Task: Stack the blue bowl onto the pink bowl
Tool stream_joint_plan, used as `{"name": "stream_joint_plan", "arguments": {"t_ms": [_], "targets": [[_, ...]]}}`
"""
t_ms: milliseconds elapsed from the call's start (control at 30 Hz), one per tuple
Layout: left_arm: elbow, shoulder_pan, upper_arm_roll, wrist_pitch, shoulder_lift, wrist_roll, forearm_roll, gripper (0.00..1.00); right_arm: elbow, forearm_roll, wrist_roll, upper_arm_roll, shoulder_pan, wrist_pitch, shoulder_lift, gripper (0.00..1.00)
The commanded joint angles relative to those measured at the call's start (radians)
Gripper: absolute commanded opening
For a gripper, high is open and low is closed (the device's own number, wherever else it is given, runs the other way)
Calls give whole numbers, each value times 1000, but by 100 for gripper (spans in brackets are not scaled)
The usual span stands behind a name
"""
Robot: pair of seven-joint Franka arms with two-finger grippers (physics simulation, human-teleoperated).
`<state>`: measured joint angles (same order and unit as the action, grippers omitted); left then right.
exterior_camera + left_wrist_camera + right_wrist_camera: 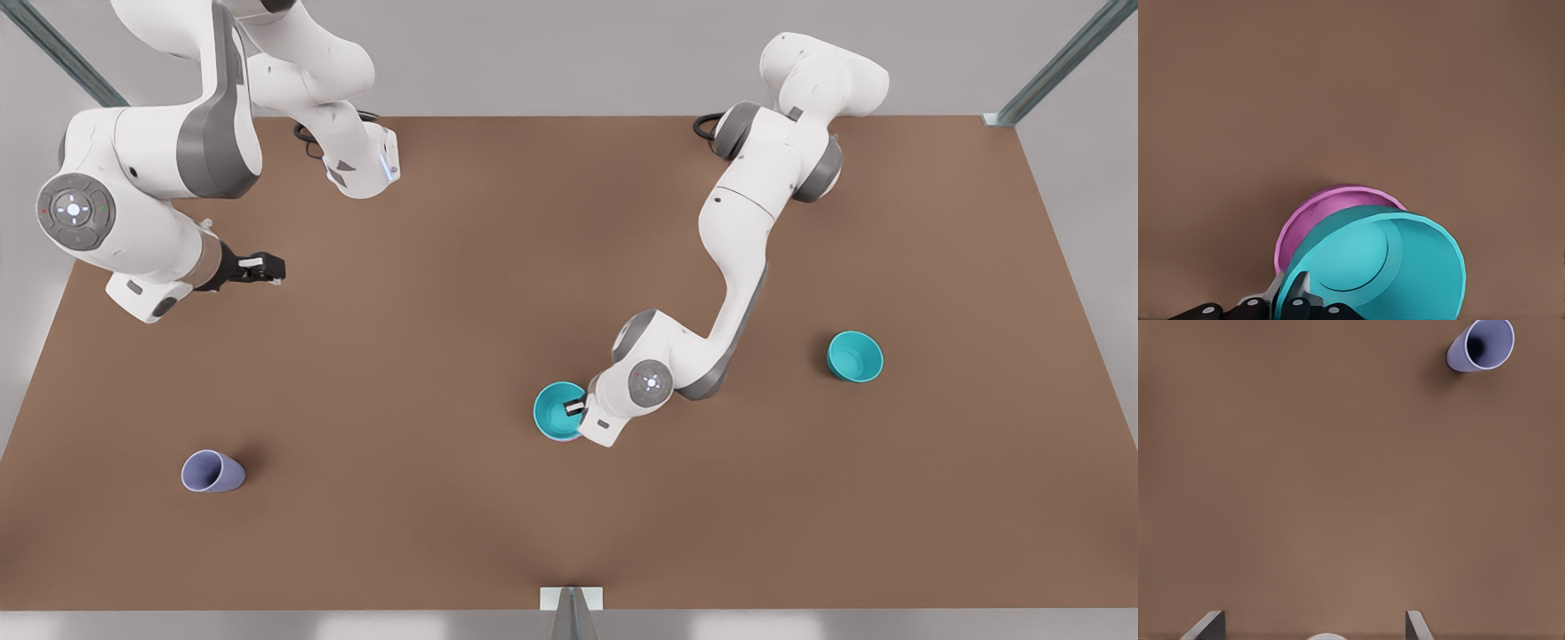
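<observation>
The blue bowl [556, 411] [1385, 267] sits tilted in the pink bowl [1311, 213] near the table's middle; the pink rim shows behind it. My left gripper [576, 407] [1295, 300], on the arm at the front view's right, is shut on the blue bowl's rim, with one finger inside the bowl and one outside. My right gripper [265, 267] [1313, 620], on the arm at the front view's left, waits open above the table's left side, far from both bowls.
A second turquoise bowl [855, 356] stands alone on the front view's right. A lavender-blue cup [213, 471] [1481, 345] stands upright at the front left. Brown table [427, 356] stretches between them.
</observation>
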<state>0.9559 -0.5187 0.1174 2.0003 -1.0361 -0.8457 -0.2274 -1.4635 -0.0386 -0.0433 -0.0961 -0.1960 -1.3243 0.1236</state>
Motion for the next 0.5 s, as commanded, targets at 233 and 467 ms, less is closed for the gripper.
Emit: {"name": "stream_joint_plan", "arguments": {"t_ms": [233, 467], "targets": [[1, 3, 1, -12, -2, -150, -4, 100, -9, 3, -17, -4, 1, 0, 1, 100], [-5, 233, -5, -658, 456, 86, 272, 100, -12, 5, -17, -4, 1, -3, 2, 100]]}}
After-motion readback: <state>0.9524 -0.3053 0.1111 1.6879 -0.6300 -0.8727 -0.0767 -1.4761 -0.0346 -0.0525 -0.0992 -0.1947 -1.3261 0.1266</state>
